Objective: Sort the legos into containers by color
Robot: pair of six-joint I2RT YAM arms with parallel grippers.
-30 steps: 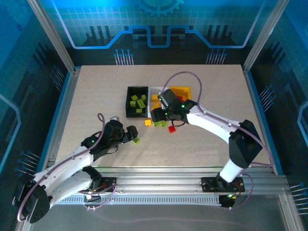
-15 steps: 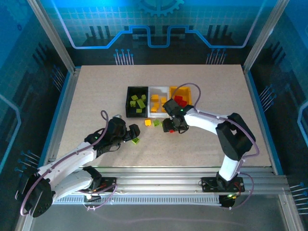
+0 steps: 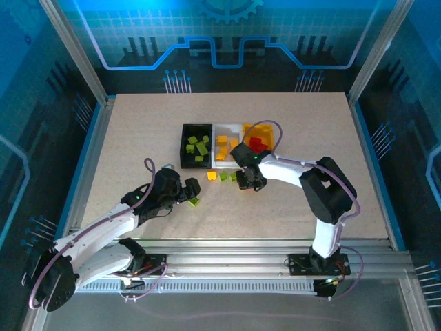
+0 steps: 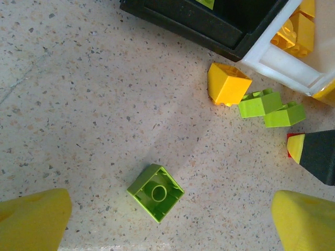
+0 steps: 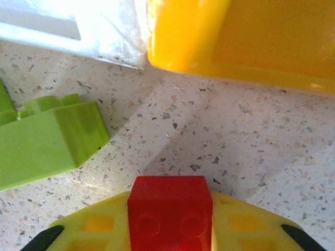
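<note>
Speckled beige tabletop (image 3: pixel 138 138) carries the job, fenced by blue-lit panels.

The right gripper (image 5: pixel 170 230) sits at the bottom centre of its wrist view. Its yellow fingers (image 5: pixel 246 225) are pressed in from either side on a red lego (image 5: pixel 170 206), pinching it low over the surface. Directly above runs the wall of the yellow bin (image 5: pixel 235 42). The white bin (image 5: pixel 78 26) is at upper left, and a loose green lego (image 5: pixel 47 141) lies at the left edge.

The left gripper (image 4: pixel 167 209) is spread wide, one finger at each lower corner of its view. An upturned green lego (image 4: pixel 155 192) lies between them, touching neither and turned corner-on to the pads. The black bin (image 4: pixel 199 26) is at the top of that view.

From above, reds lie in the yellow bin, yellow-orange pieces in the white and greens in the black.

The red piece looks caught only at the fingertips, so a quick lift could let it slip. The yellow wall is so near that a low carry might clip the rim. On the left, closing on that skewed brick could spin it or squirt it out.
</note>
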